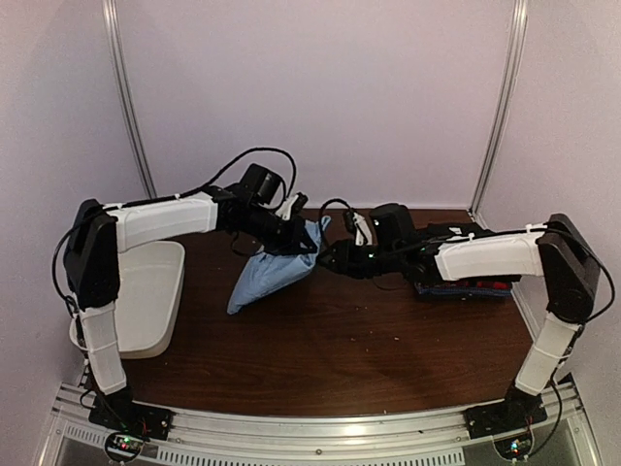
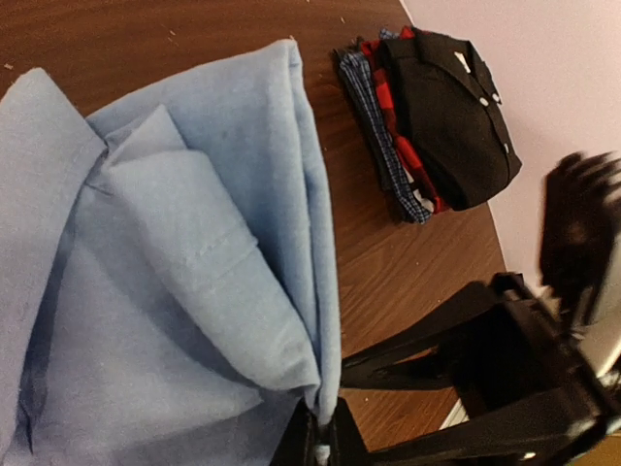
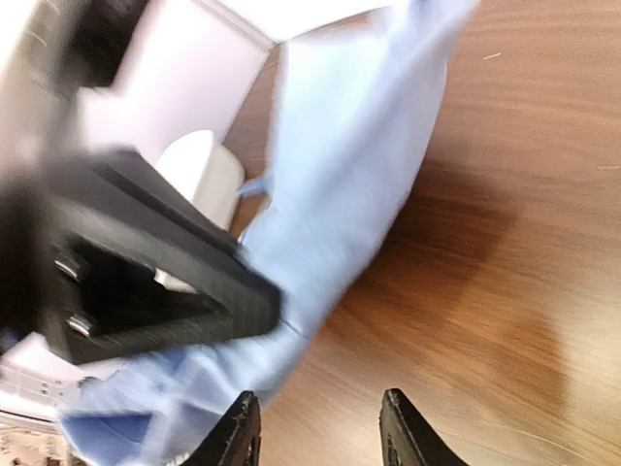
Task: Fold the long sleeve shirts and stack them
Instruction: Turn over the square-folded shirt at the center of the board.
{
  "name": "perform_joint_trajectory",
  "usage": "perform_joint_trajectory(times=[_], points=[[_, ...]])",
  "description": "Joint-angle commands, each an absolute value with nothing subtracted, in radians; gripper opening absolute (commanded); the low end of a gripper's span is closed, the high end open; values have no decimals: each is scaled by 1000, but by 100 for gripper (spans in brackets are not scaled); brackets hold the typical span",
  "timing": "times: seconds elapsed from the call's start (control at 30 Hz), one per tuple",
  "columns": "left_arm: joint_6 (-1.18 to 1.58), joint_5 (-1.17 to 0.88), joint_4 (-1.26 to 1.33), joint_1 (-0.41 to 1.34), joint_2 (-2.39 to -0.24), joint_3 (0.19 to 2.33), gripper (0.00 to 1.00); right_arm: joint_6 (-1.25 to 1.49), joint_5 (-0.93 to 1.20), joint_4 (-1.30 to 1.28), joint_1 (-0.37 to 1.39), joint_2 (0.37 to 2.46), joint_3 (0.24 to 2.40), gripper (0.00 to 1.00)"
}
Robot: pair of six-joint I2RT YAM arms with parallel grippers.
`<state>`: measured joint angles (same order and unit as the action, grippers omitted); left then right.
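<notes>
The light blue shirt (image 1: 267,277) hangs bunched in a slack, tent-like shape over the middle of the table (image 1: 340,359). Its long axis runs on a diagonal, from a raised peak at the far right down to a loose tail that lies on the wood at the near left. The cloth is a soft, matte plain weave. In the left wrist view it falls in broad folds with a stitched seam line across one panel and several edges layered along its right side. The left gripper (image 2: 320,442) is pinched tight on that gathered edge at the peak, so the fabric drapes away from its fingers. The right gripper (image 3: 320,403) sits just right of the shirt's raised end, well above the table. Its jaws stand apart with only bare wood between them, and the cloth passes beside one finger without being gripped. The table is dark brown with a fine grain and a slight sheen. At the far right, partly under the right arm, lies a neat stack of folded shirts: a black shirt (image 2: 451,116) with pale buttons on top, a red check shirt (image 2: 424,180) under it, and a blue check shirt (image 2: 374,116) at the bottom. A white tub (image 1: 155,282) with smooth, rounded plastic walls stands at the left edge of the table.
</notes>
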<state>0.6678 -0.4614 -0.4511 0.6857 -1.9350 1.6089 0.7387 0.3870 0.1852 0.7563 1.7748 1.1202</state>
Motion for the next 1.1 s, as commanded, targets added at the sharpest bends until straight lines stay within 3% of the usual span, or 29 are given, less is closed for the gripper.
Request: perform_joint_trajectory(times=[0.0,0.13,0.23,0.67,1.07], points=[[753,-514,-307,799,-2113,1731,26,631,246,8,640,1603,961,46],[765,-519,-304,842,-2189,1842,46,606,217,-54,596,1496,885,51],[753,-464,-324,830,-2156,1829,51,615,255,-43,600,1500,878,53],[690,-364,-287,556,-1811,1267,51,606,258,-28,669,1674,949,53],[590,-249,-344,463,-1841,1179,51,598,305,-3,670,1828,996,44]])
